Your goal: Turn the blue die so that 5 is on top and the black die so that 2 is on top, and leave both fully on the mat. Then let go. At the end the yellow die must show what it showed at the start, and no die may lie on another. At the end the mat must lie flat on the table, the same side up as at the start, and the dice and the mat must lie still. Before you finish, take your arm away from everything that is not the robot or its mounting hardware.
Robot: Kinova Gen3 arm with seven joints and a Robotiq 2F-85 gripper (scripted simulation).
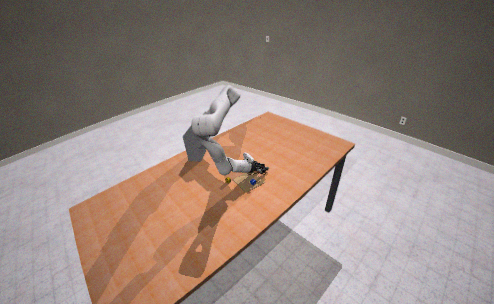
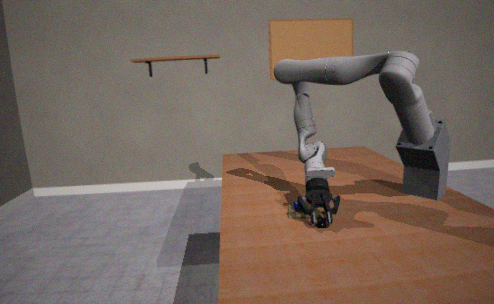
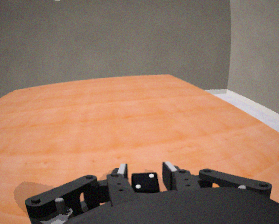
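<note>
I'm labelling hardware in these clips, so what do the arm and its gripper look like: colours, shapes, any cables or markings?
The arm is a chain of smooth, rounded, tube-like segments in pale grey-white, standing on a boxy darker grey pedestal. No cables or markings are visible. The gripper is black: a blocky body with angular linkage bars on each side and two short fingers with lighter grey inner pads.

I can read no words, labels, brands or printed numbers anywhere. The only markings are the pips on the black die [image 3: 144, 181] between my fingers: the face turned toward my wrist camera shows two white dots, one near its left edge and one near its top right. The blue die [image 1: 253, 181] and the yellow die [image 1: 228, 180] are too small for me to make out their pips.
</note>
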